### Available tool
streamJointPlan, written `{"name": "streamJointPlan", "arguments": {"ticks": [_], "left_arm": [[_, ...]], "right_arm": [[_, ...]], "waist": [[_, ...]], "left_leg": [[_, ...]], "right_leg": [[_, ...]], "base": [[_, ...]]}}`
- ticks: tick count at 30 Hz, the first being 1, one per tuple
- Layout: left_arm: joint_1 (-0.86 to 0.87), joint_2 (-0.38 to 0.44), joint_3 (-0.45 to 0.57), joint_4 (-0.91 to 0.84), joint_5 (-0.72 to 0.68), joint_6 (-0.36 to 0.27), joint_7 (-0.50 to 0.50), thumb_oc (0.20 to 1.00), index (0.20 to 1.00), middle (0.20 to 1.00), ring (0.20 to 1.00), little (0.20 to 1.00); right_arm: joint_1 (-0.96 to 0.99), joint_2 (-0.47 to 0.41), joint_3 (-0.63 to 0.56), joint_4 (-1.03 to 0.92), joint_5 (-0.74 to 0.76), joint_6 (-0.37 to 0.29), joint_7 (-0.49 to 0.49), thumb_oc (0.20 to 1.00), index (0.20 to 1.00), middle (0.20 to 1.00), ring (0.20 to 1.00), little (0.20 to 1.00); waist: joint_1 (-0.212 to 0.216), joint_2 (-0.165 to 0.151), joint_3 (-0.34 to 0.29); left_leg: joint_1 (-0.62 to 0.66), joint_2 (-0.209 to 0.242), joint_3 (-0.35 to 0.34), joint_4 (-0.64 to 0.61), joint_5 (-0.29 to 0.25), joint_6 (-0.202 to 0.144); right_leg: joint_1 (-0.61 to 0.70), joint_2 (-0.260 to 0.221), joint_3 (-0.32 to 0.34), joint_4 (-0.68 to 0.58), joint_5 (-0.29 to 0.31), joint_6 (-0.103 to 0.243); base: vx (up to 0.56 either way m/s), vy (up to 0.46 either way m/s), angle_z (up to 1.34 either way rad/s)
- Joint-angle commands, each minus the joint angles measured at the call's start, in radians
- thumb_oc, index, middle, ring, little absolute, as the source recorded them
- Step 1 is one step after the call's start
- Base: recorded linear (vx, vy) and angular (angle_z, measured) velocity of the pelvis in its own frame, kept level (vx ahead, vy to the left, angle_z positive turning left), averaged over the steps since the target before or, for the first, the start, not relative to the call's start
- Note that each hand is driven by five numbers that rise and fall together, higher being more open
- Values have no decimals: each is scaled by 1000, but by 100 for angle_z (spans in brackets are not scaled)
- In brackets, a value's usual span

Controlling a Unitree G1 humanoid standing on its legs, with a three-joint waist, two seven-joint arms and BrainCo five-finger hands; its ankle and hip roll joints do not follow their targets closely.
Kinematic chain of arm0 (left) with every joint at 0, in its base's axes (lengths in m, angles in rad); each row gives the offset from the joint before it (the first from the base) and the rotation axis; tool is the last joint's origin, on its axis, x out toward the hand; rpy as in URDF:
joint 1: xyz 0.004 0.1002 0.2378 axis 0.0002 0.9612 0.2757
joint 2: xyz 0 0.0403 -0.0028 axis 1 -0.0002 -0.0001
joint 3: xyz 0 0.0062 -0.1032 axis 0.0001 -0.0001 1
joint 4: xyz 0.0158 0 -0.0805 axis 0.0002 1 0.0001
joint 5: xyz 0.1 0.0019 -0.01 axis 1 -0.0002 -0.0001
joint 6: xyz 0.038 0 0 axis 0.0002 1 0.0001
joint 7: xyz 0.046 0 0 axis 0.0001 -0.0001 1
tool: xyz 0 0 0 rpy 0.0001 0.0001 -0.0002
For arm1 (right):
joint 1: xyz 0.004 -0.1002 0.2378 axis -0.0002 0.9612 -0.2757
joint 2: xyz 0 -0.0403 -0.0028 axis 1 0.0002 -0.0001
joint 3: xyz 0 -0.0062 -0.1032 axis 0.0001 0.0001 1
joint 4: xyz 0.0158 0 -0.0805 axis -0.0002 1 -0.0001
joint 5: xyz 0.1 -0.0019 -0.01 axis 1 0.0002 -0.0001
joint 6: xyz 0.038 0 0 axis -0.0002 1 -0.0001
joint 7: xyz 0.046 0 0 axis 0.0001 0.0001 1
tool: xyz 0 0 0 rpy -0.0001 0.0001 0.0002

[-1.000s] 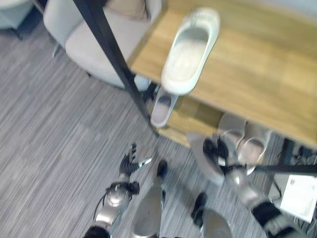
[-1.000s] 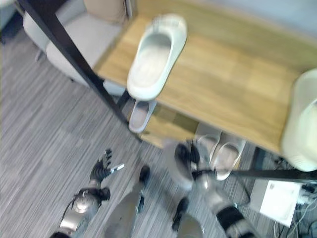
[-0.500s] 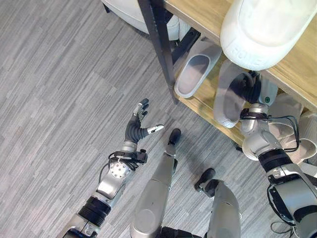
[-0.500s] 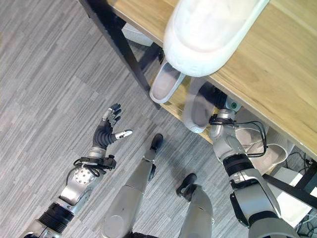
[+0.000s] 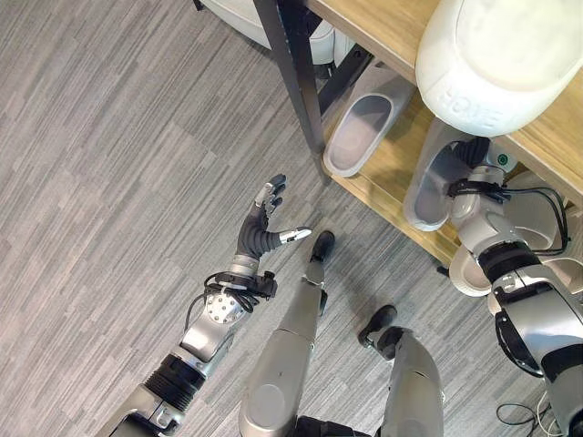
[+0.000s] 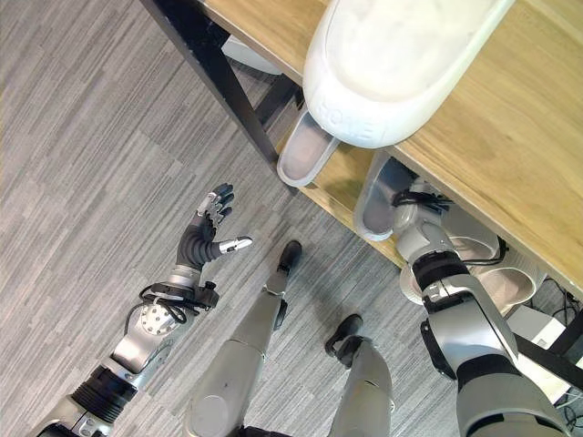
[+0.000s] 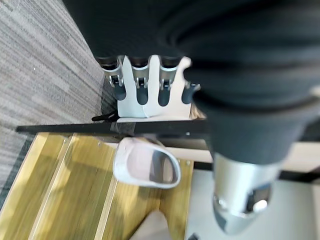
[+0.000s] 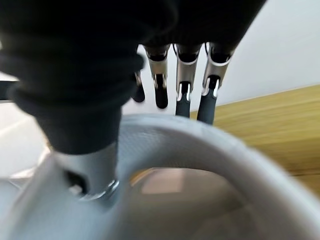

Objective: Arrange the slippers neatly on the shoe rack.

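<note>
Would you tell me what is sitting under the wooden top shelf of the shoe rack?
Under the top shelf, the lower shelf holds two grey slippers side by side: one free, the other at the right hand. The shelf hides their toes and whatever lies behind.

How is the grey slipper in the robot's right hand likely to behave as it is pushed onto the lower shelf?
The grey slipper looks like moulded foam, so it is probably light and fairly stiff. The right hand holds it by the side of the upper, near the toe end, so it may pivot. Its flat sole should slide over the lower shelf without tipping.
</note>
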Motion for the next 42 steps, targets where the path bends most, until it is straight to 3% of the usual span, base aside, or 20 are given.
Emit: {"name": "streamJointPlan", "arguments": {"ticks": [1, 5, 6, 8, 9, 10, 11, 13, 14, 15, 20, 24, 28, 29, 33, 38, 39, 42], "left_arm": [[2, -19, -30, -43, -23, -56, -24, 1000, 1000, 1000, 1000, 1000], [-1, -25, -39, -32, -22, -45, -33, 1000, 1000, 1000, 1000, 1000], [-1, -28, -42, -27, -21, -42, -33, 1000, 1000, 1000, 1000, 1000], [5, -33, -46, -16, -22, -39, -35, 1000, 1000, 1000, 1000, 1000], [6, -33, -46, -10, -24, -37, -38, 1000, 1000, 1000, 1000, 1000], [7, -34, -46, -9, -25, -37, -37, 1000, 1000, 1000, 1000, 1000], [10, -34, -43, -2, -26, -35, -37, 1000, 1000, 1000, 1000, 1000], [14, -39, -31, 18, -35, -23, -32, 1000, 1000, 1000, 1000, 1000], [14, -39, -31, 18, -35, -23, -32, 1000, 1000, 1000, 1000, 1000], [14, -46, -26, 32, -35, -15, -25, 1000, 1000, 1000, 1000, 1000], [10, -45, -24, 53, -36, -7, -30, 1000, 1000, 1000, 1000, 1000], [20, -40, -23, 66, -51, 1, -58, 1000, 1000, 1000, 1000, 1000], [17, -36, -27, 70, -53, -1, -68, 1000, 1000, 1000, 1000, 1000], [6, -32, -45, 73, -52, 4, -72, 1000, 1000, 1000, 1000, 1000], [-17, -31, -65, 78, -38, 13, -80, 1000, 1000, 1000, 1000, 1000], [-3, -26, -45, 70, -45, 20, -86, 1000, 1000, 1000, 1000, 1000], [0, -25, -41, 70, -46, 21, -88, 1000, 1000, 1000, 1000, 1000], [26, -20, -27, 72, -43, 31, -99, 1000, 1000, 1000, 1000, 1000]], "right_arm": [[14, -36, 30, -21, 6, -17, -20, 1000, 1000, 1000, 1000, 1000], [56, 1, -29, -126, 37, -41, -45, 1000, 1000, 1000, 1000, 1000], [74, 21, -52, -150, 59, -56, -55, 1000, 1000, 1000, 1000, 1000], [109, 48, -77, -182, 86, -72, -60, 1000, 1000, 1000, 1000, 1000], [134, 70, -90, -187, 106, -87, -59, 1000, 1000, 1000, 1000, 1000], [136, 71, -89, -188, 106, -87, -58, 1000, 1000, 1000, 1000, 1000], [180, 109, -113, -200, 140, -110, -55, 1000, 1000, 1000, 1000, 1000], [263, 219, -174, -180, 337, -212, -25, 1000, 1000, 1000, 1000, 1000], [263, 219, -174, -179, 337, -212, -25, 1000, 1000, 1000, 1000, 1000], [288, 269, -198, -167, 476, -278, 9, 1000, 1000, 1000, 1000, 1000], [280, 314, -213, -107, 683, -357, 85, 1000, 1000, 1000, 1000, 1000], [200, 309, -201, -32, 927, -428, 213, 1000, 1000, 1000, 1000, 1000], [149, 281, -182, -34, 958, -439, 242, 1000, 1000, 1000, 1000, 1000], [99, 272, -175, -48, 1031, -463, 269, 1000, 1000, 1000, 1000, 1000], [99, 296, -155, -105, 1100, -483, 313, 1000, 1000, 1000, 1000, 1000], [199, 325, -158, -169, 1069, -468, 320, 1000, 1000, 1000, 1000, 1000], [225, 330, -162, -183, 1064, -466, 325, 1000, 1000, 1000, 1000, 1000], [316, 336, -158, -233, 1027, -443, 339, 1000, 1000, 1000, 1000, 1000]], "waist": [[15, 2, -74], [2, -1, -70], [0, 5, -67], [-9, -3, -71], [-11, 3, -67], [-14, -3, -71], [-19, 0, -68], [-38, -3, -72], [-37, -3, -72], [-42, -2, -69], [-41, 0, -62], [-14, 9, -51], [2, 13, -49], [15, 13, -55], [23, 4, -67], [8, -10, -89], [6, -7, -90], [-16, -13, -109]], "left_leg": [[54, 58, -4, 56, -222, -28], [79, 57, 0, 43, -223, -25], [75, 58, 1, 34, -193, -19], [98, 61, 6, 32, -221, -22], [94, 61, 7, 28, -195, -17], [104, 62, 7, 30, -222, -21], [106, 63, 11, 22, -196, -16], [127, 66, 13, 18, -224, -20], [128, 66, 13, 18, -224, -20], [130, 65, 14, 15, -224, -20], [130, 67, 18, 12, -223, -22], [127, 66, 18, 5, -217, -29], [130, 66, 15, 0, -215, -30], [138, 64, 13, -6, -213, -31], [179, 66, 8, -34, -209, -34], [245, 84, 17, -92, -190, -40], [242, 85, 20, -100, -158, -37], [284, 99, 33, -139, -144, -40]], "right_leg": [[36, -10, 46, -126, 50, 21], [55, -8, 55, -142, 60, 22], [50, -7, 48, -152, 89, 17], [71, -4, 56, -157, 67, 21], [66, -6, 49, -162, 92, 15], [75, -4, 58, -159, 68, 20], [76, -3, 52, -173, 95, 15], [92, 1, 65, -180, 72, 18], [92, 1, 65, -180, 72, 18], [93, 2, 67, -182, 74, 16], [88, 3, 67, -180, 76, 15], [86, 1, 59, -179, 76, 17], [92, -1, 55, -184, 77, 19], [104, -2, 49, -189, 78, 21], [141, 3, 43, -213, 84, 23], [201, 20, 45, -287, 113, 22], [201, 20, 37, -306, 148, 20], [236, 35, 44, -362, 174, 23]], "base": [[0, 0, 0], [-20, 26, -2], [-81, 78, -7], [5, 22, -8], [87, -36, -8], [-80, 59, -10], [-1, 9, -8], [42, -24, -9], [78, -62, -12], [-7, -6, -13], [-10, -9, -6], [2, -38, 1], [18, -39, 6], [53, -67, 2], [48, -61, 13], [-3, -43, -5], [-88, 24, -7], [-25, -3, -11]]}}
